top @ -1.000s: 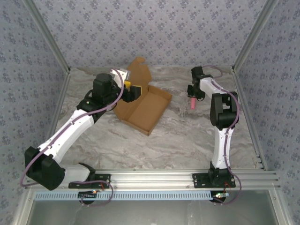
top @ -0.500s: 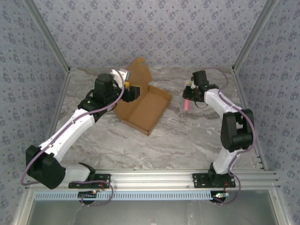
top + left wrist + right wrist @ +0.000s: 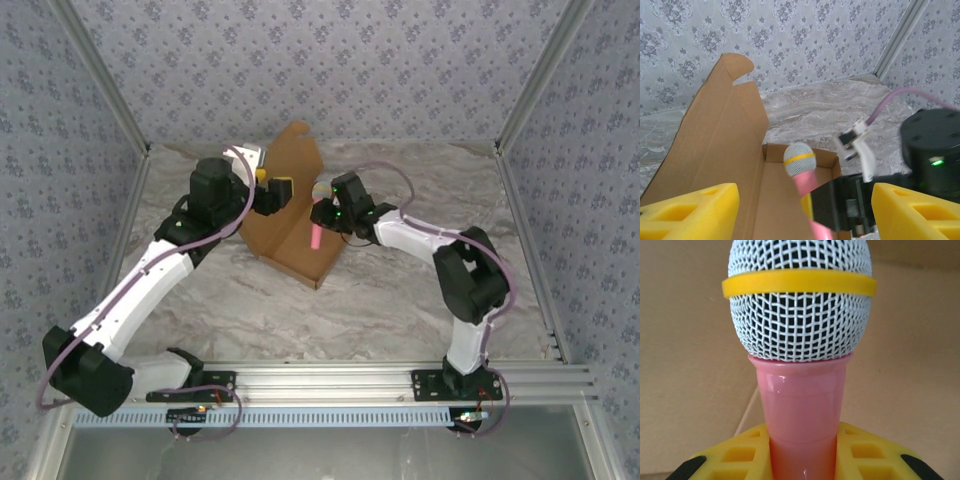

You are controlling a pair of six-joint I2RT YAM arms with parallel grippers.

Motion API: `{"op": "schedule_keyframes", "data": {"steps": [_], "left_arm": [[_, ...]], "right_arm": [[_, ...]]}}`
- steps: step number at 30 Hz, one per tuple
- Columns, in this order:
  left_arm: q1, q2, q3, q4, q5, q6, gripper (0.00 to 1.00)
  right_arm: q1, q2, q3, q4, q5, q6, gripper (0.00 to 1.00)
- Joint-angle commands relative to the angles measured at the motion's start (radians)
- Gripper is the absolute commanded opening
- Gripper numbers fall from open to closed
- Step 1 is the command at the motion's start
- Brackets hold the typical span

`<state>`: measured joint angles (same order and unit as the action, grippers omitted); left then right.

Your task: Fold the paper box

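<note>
Brown paper box [image 3: 288,243], left claw [image 3: 277,192] open beside it, outstretched right claw [image 3: 321,214] gripping pink microphone [image 3: 315,238]

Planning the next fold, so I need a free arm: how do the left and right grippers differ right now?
The left gripper is open and empty; the right gripper is shut on a pink microphone. The left gripper sits beside the raised lid of the paper box; the right gripper hovers over its open tray. Both have yellow fingers.

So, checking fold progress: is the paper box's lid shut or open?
Open: the paper box has its lid flap standing up at the left edge, tray inside exposed.
</note>
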<state>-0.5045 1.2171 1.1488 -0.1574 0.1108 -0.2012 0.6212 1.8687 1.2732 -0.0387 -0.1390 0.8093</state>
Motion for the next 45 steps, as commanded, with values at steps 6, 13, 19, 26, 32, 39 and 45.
{"op": "schedule_keyframes", "data": {"steps": [6,13,19,26,32,39,45], "left_arm": [[-0.003,-0.074,-0.034,0.009,-0.048,0.031,0.71],[0.000,-0.092,-0.043,0.010,-0.056,0.041,0.71],[0.000,-0.093,-0.046,0.010,-0.059,0.042,0.71],[0.000,-0.117,-0.054,0.007,-0.082,0.046,0.71],[0.030,-0.151,-0.070,-0.017,-0.143,0.053,0.71],[0.241,-0.195,-0.137,-0.047,-0.074,-0.064,0.73],[0.375,-0.164,-0.179,-0.009,0.095,-0.167,0.76]], "right_arm": [[0.037,0.128,0.087,0.018,0.082,0.122,0.30],[0.040,0.178,0.085,0.009,0.119,0.138,0.34],[0.041,0.178,0.090,-0.006,0.137,0.119,0.42],[0.042,0.119,0.086,-0.038,0.171,0.061,0.51],[0.055,-0.048,0.036,-0.024,0.198,-0.109,0.55],[0.002,-0.255,-0.101,-0.118,0.235,-0.379,0.63],[-0.111,-0.279,-0.169,-0.082,0.147,-0.453,0.67]]}}
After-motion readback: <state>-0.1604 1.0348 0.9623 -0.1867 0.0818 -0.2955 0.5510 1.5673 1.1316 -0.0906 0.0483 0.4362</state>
